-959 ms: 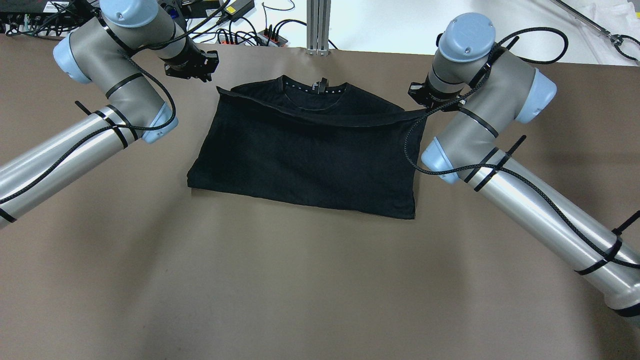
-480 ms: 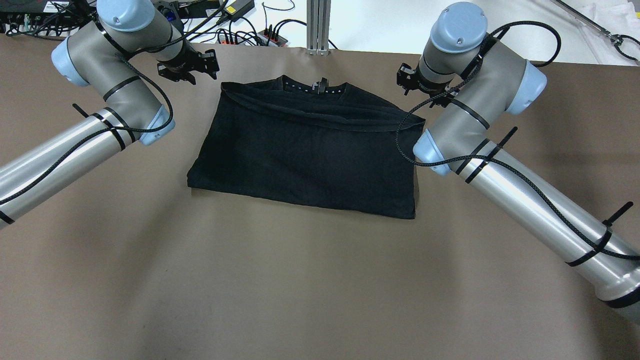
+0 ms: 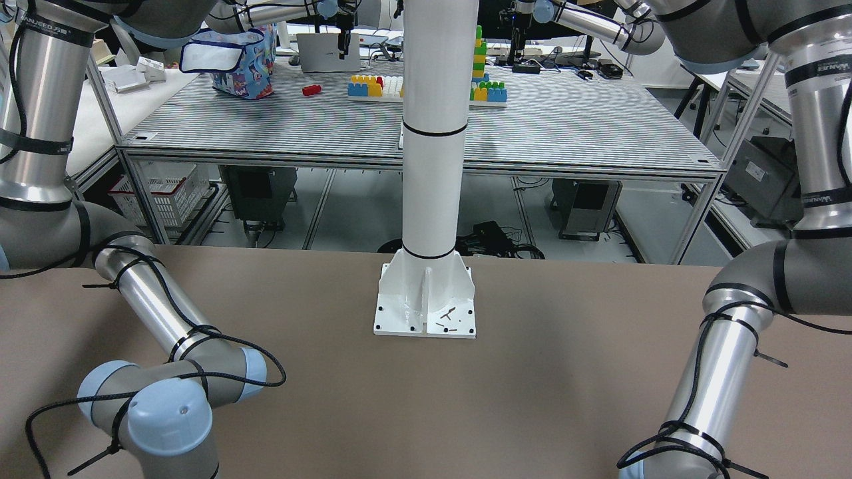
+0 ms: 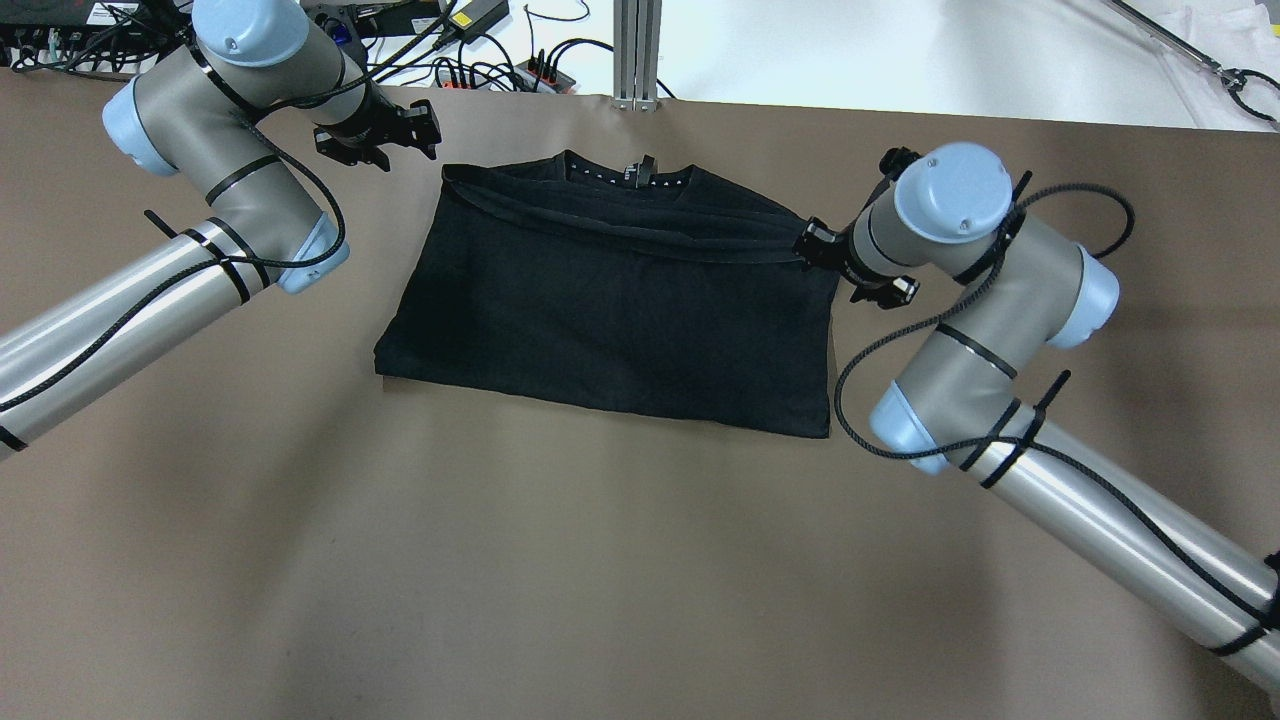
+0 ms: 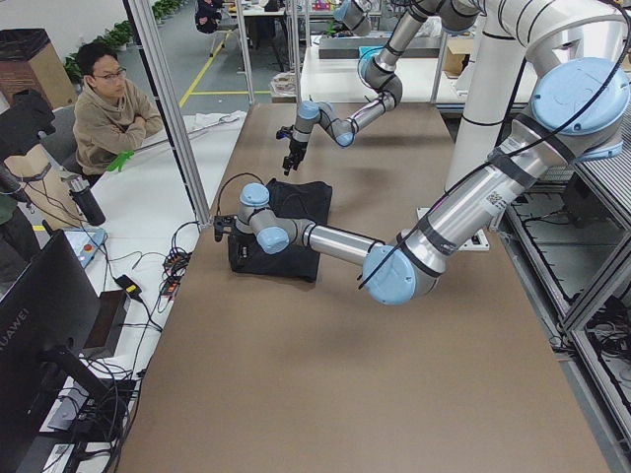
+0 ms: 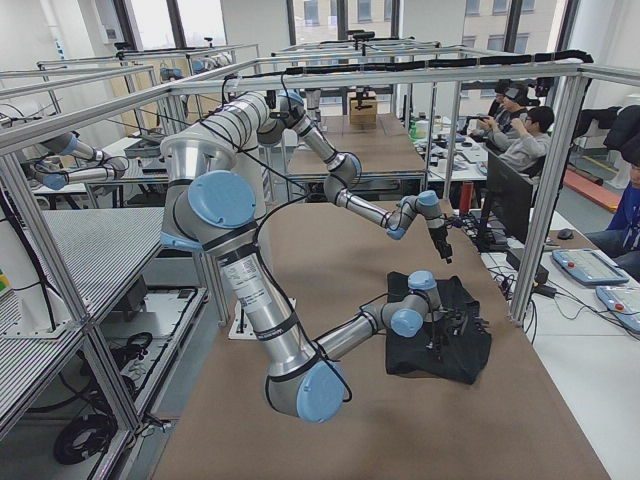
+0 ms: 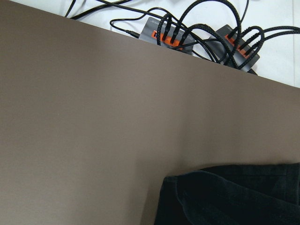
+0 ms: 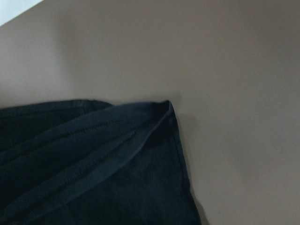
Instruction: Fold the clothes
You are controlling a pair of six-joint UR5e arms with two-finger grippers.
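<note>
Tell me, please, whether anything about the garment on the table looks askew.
Yes: the black garment is folded unevenly. Its turned-over hem slants across the far side, bunched into ridges, and the collar shows beyond it.

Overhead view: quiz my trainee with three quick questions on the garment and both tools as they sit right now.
1. True or false: the black garment lies with its collar toward the table's far edge, away from the robot.
2. Fill in: the left tool hangs over bare ___ beyond the garment's far left corner.
3. Which arm's tool is at the garment's far right corner? A left, B right, C neither.
Key: 1 true. 2 table. 3 B, the right tool.
</note>
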